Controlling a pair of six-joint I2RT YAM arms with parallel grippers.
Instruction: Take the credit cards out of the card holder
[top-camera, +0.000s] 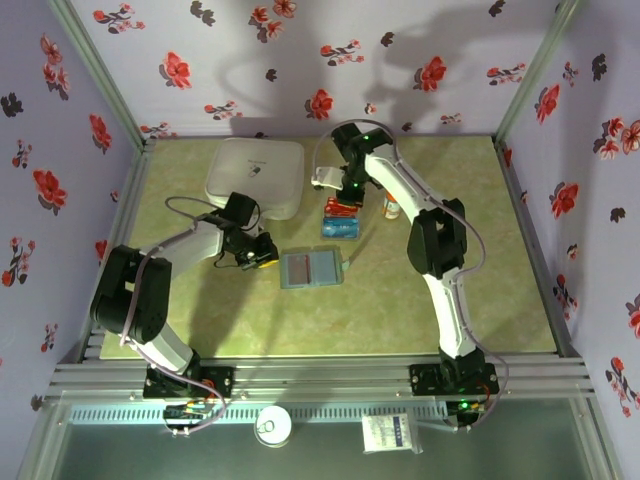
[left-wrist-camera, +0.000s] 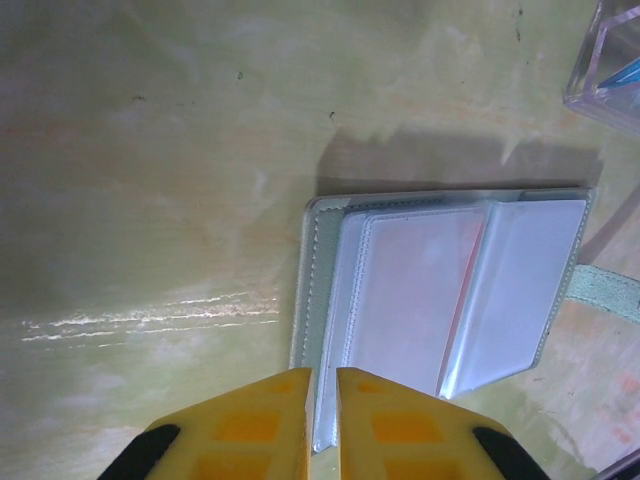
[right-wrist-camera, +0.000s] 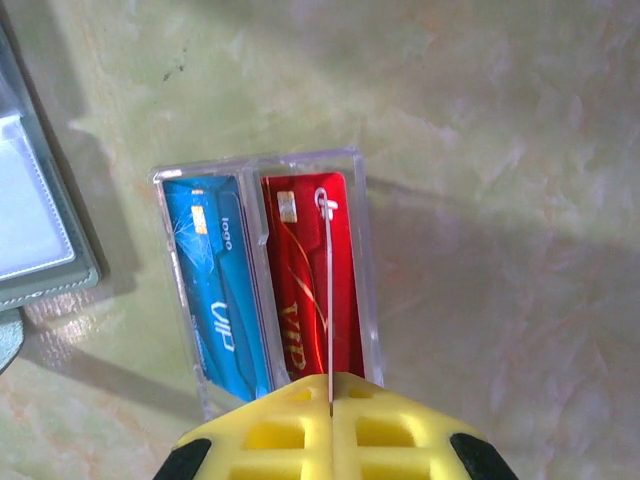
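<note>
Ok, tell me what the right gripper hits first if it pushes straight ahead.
Likely the red card in the clear tray; the thin pale card pinched edge-on in the right gripper would touch before the fingers. The gap is hard to judge.

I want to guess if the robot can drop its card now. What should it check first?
1. Right gripper shut on the thin pale card, seen edge-on: ok.
2. That card above the clear plastic tray: ok.
3. Tray's right slot empty: not ok; a red card lies there, a blue card beside it.
4. Left gripper pressing the open slate grey-blue card holder: cannot tell; jaws nearly closed over its edge.
5. Cards left in the holder's clear sleeves: cannot tell.
</note>
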